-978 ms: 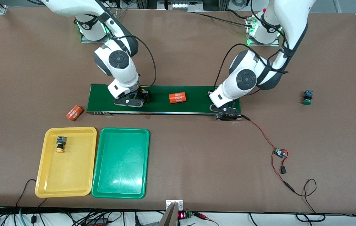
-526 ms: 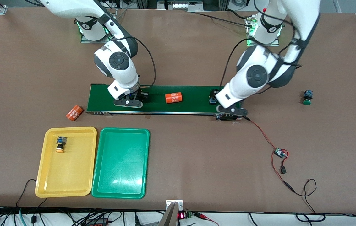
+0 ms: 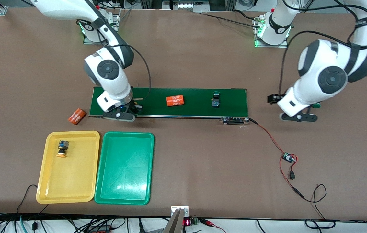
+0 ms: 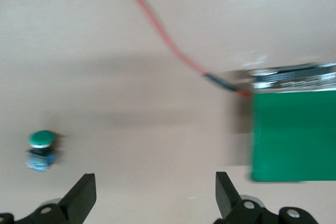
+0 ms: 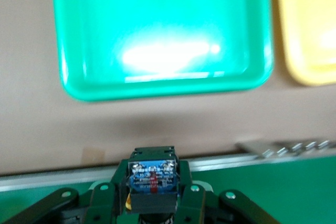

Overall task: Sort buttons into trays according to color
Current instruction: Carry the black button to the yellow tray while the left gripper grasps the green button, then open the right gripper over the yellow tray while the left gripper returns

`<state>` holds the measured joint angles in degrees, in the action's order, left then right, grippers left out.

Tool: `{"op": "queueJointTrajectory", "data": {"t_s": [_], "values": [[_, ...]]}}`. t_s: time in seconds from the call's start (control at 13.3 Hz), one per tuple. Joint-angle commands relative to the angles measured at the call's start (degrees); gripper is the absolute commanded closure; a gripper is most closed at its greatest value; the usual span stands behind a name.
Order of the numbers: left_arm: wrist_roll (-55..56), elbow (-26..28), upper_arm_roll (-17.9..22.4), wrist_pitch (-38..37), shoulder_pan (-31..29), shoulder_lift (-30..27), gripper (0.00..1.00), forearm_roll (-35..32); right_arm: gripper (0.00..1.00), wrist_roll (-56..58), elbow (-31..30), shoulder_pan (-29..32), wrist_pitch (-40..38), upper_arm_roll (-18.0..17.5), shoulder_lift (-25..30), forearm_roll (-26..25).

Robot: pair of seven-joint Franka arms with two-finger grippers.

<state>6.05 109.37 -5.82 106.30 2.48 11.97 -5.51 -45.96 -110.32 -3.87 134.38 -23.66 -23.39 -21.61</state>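
Observation:
My right gripper (image 3: 127, 112) is shut on a button (image 5: 152, 179) with a black-and-blue body. It is over the edge of the conveyor belt (image 3: 196, 103) at the right arm's end. The cap is mostly hidden, and a sliver of yellow shows beside the body. The green tray (image 3: 124, 168) and yellow tray (image 3: 68, 174) lie side by side nearer the front camera. A yellow-capped button (image 3: 62, 149) lies in the yellow tray. A green-capped button (image 3: 215, 99) lies on the belt. My left gripper (image 3: 298, 117) is open and empty over the table beside another green-capped button (image 4: 41, 150).
One orange cylinder (image 3: 174, 101) lies on the belt and another (image 3: 77, 116) lies on the table off the belt's end at the right arm's end. A red wire (image 3: 269, 137) runs from the belt's other end to a small circuit board (image 3: 289, 158).
My left gripper has left the belt's end, leaving a green-capped button on the belt, and moved out over the table. My right gripper has shifted toward the trays with its button. The cylinder has moved along the belt.

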Motion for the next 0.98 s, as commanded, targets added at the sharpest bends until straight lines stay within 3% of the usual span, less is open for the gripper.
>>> {"op": "queueJointTrajectory", "data": {"t_s": [0.0,0.3,0.6,0.9], "values": [[-9.0,3.0,4.0,0.1,-3.0,0.6,0.00,-3.2,0.87,5.9,6.3,1.3,-5.0,1.9,-0.3,0.2],[-19.4,7.9,11.8,3.7,-4.4,0.5,0.00,-7.1,0.87,19.7,12.9,4.2,-9.3,6.7,-3.0,2.4],[-28.5,21.1,16.0,26.2,-8.5,0.9,0.00,-7.1,0.87,30.3,17.0,7.2,-9.3,10.8,-8.1,3.2],[-34.1,24.1,19.1,35.7,-8.7,5.3,0.00,-7.1,0.87,37.3,21.6,10.4,-7.1,14.0,-16.0,3.1]]}}
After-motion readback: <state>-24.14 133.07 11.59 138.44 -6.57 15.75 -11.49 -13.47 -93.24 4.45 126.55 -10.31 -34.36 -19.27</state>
